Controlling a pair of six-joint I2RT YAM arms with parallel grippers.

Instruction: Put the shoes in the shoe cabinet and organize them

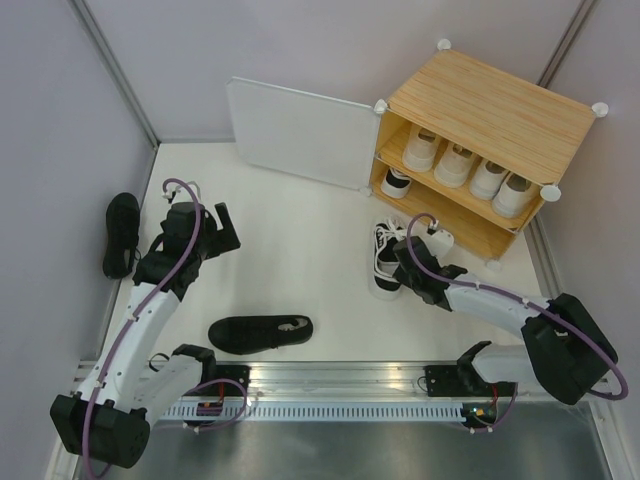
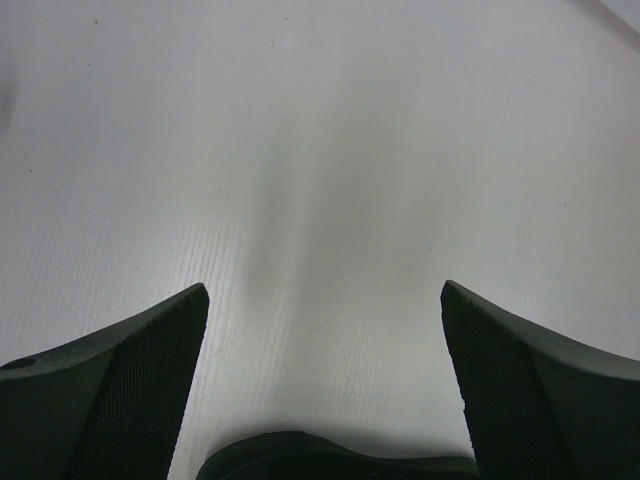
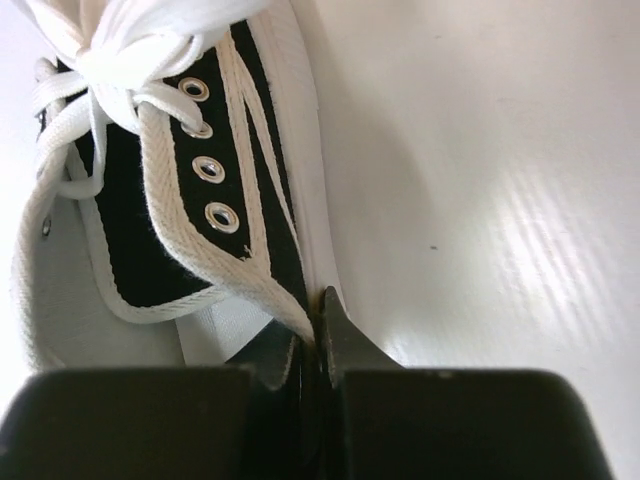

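White table (image 1: 300,270), R pincer (image 3: 318,330) nipping blk/wht shoe (image 3: 140,250) rim (side)

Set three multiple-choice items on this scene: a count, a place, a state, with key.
1. How many pale shoes on the wood-topped shoe cabinet's upper shelf? A two; B six; C four.
2. The all-black low shoe nearest the arm bases lies: A inside the cabinet; B on the white table; C on the cabinet.
3. The right arm's jaws are: A shut on the black-and-white lace-up sneaker; B wide open; C shut empty.
Key: C, four stand in a row; B, bare table around it; A, they pinch its edge.
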